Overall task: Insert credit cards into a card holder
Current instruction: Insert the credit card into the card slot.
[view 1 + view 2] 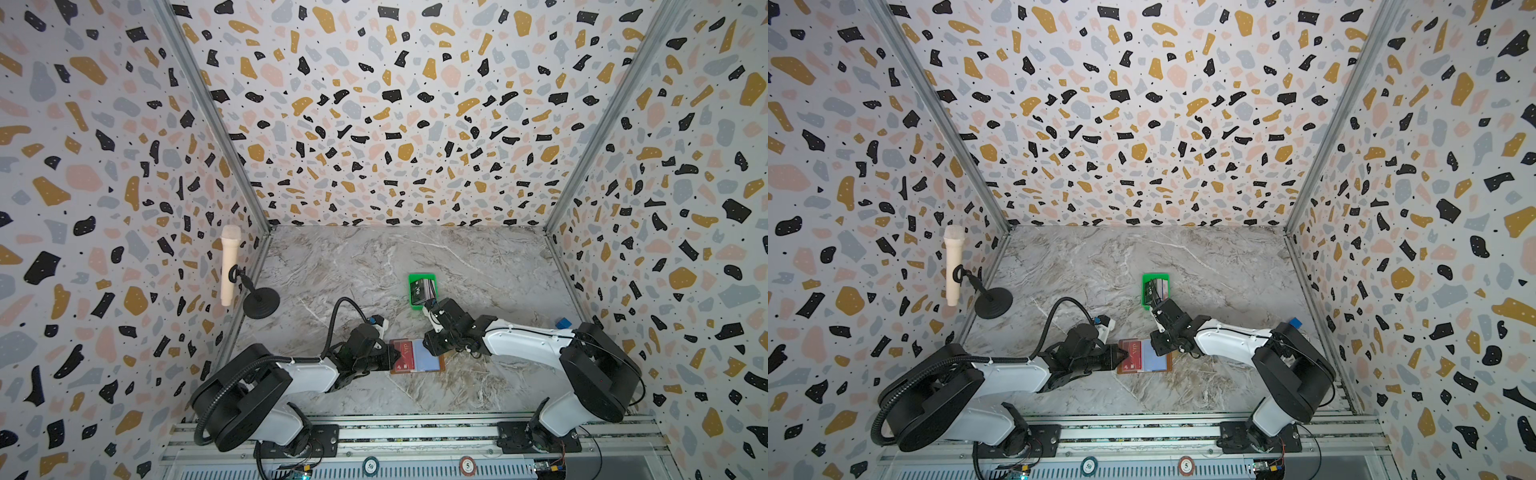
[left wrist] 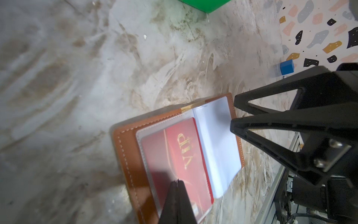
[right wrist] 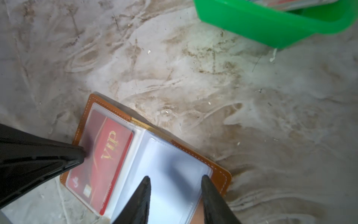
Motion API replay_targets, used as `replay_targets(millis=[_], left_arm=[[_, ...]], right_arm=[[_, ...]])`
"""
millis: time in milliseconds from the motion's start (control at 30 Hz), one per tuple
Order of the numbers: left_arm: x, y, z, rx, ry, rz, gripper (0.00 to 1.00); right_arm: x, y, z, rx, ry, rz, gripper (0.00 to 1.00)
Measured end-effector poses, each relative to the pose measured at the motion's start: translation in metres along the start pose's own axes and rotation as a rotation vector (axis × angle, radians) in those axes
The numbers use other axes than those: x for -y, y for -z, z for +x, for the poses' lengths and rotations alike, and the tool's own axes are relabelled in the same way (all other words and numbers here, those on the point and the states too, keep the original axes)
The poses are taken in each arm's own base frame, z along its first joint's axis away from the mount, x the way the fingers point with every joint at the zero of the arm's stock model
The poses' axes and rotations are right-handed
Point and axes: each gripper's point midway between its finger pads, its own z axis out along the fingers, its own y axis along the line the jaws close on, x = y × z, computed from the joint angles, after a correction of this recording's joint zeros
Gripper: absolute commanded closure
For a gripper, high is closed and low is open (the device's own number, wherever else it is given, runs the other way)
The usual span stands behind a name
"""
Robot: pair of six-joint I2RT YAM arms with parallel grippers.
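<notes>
Card holder: one tan leather card holder point(image 1: 417, 371) point(image 1: 1144, 371) point(image 2: 126, 155) point(image 3: 222, 174) lies open and flat on the marble surface point(image 1: 353, 266), directly between the two claws.
Long axis: opened out, its longer span runs from one claw to the other. The fold runs across that line.
Pages: two clear sleeve pages face up, one towards each claw.
Left claw: the left claw point(image 1: 395, 353) point(image 1: 1124, 354) point(image 2: 177, 181) point(image 3: 82, 155) is clenched, fingers pressed together. Its tip is down on the page nearest it.
Right claw: the right claw point(image 1: 426, 345) point(image 2: 233, 112) point(image 3: 176, 176) is released, its fingers standing apart over the page nearest it, with nothing between them.
Filled sleeve: one red card point(image 1: 402, 355) point(image 1: 1130, 355) point(image 2: 180, 155) point(image 3: 104, 159) marked VIP sits inside the sleeve under the left claw's tip. Its long axis lies parallel to the fold and the lettering runs along it.
Empty sleeve: the pale page below the right claw holds no card.
Tray: one green tray point(image 1: 411, 291) point(image 1: 1145, 291) point(image 2: 203, 4) point(image 3: 251, 23) stands beyond the right claw, apart from the holder.
Tray contents: a stack of credit cards point(image 1: 422, 289) point(image 1: 1156, 289), dark one uppermost. I cannot tell how many.
Other: one blue cube point(image 1: 563, 323) point(image 2: 287, 67) behind the right claw, by its arm. One microphone point(image 1: 230, 266) on a stand well out past the left claw.
</notes>
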Motion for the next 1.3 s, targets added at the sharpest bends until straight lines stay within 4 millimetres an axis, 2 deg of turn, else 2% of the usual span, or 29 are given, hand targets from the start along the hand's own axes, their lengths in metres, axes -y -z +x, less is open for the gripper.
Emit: replay_targets(millis=[233,400,600,800,833,933,1000,1133,1300], left_arm=[[0.002,-0.004,-0.003,0.011,-0.006,0.017,1.00],[0.003,-0.006,-0.003,0.012,-0.008,0.025,1.00],[0.003,-0.006,-0.003,0.013,-0.009,0.028,1.00],[0.003,-0.006,-0.003,0.012,-0.009,0.028,1.00],[0.003,-0.006,-0.003,0.012,-0.008,0.028,1.00],[0.003,-0.006,-0.003,0.012,-0.008,0.028,1.00],[0.003,-0.006,-0.003,0.012,-0.008,0.028,1.00],[0.004,-0.006,-0.003,0.012,-0.008,0.028,1.00],[0.003,-0.006,-0.003,0.012,-0.008,0.028,1.00]], right_arm=[[0.003,-0.006,0.009,-0.030,0.032,0.041,0.56],[0.000,-0.010,0.009,-0.031,0.054,0.064,0.58],[0.002,-0.011,0.008,-0.022,0.073,0.099,0.81],[0.002,-0.012,0.005,-0.016,0.077,0.108,0.84],[0.002,-0.012,0.005,-0.016,0.077,0.111,0.83],[0.005,-0.011,0.004,-0.013,0.078,0.127,0.65],[0.006,-0.011,0.005,-0.015,0.079,0.133,0.58],[0.005,-0.006,0.007,-0.019,0.088,0.144,0.57],[-0.006,-0.003,0.005,-0.014,0.113,0.130,0.57]])
